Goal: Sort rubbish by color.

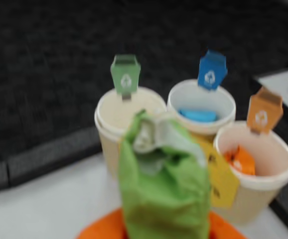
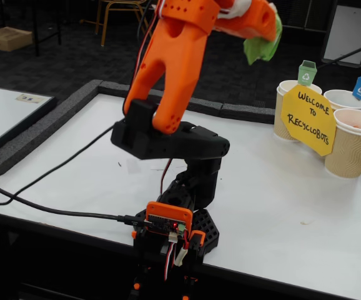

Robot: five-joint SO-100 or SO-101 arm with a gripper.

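Note:
My gripper [image 2: 263, 30] is shut on the green wad [image 2: 262, 45] and holds it high in the air, left of the cups in the fixed view. In the wrist view the green wad [image 1: 164, 189] with its white tape patch fills the lower middle, in front of the cup with the green flag [image 1: 115, 117]. The blue wad [image 1: 198, 115] lies inside the blue-flag cup [image 1: 223, 107]. The orange wad [image 1: 240, 160] lies inside the orange-flag cup [image 1: 278, 164]. An orange jaw shows at the bottom edge under the green wad.
A yellow sign [image 2: 308, 119] leans against the three beige cups [image 2: 355, 147] at the table's right rear. Grey foam edging [image 2: 43, 128] borders the white table. The arm's base [image 2: 177, 225] stands at the front edge, with a black cable [image 2: 55, 209] running left.

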